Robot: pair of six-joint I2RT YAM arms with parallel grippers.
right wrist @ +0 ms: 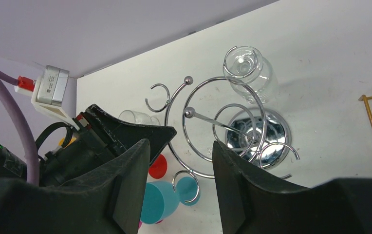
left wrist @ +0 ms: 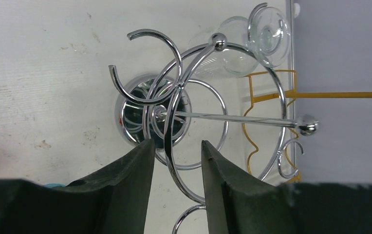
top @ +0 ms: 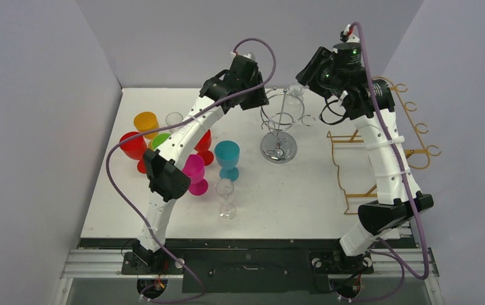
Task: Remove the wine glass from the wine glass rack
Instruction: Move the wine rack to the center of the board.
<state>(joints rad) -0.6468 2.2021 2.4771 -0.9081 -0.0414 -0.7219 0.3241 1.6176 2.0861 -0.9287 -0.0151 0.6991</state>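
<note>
The chrome wine glass rack (top: 279,145) stands at the table's middle back. A clear wine glass (top: 296,91) hangs upside down from a hook on its far right side; the left wrist view shows this wine glass (left wrist: 232,56) at the top, and so does the right wrist view (right wrist: 252,73). My left gripper (top: 260,96) is at the rack's left side. Its jaws (left wrist: 176,145) stand either side of one chrome loop, with a gap on each side. My right gripper (top: 303,77) hovers above the rack near the glass, open (right wrist: 180,145) with nothing between its fingers.
Coloured glasses stand at the left: orange (top: 146,121), red (top: 132,146), magenta (top: 195,171) and teal (top: 228,155). A clear glass (top: 226,197) stands near the front middle. A gold wire rack (top: 348,133) lies at the right, under my right arm.
</note>
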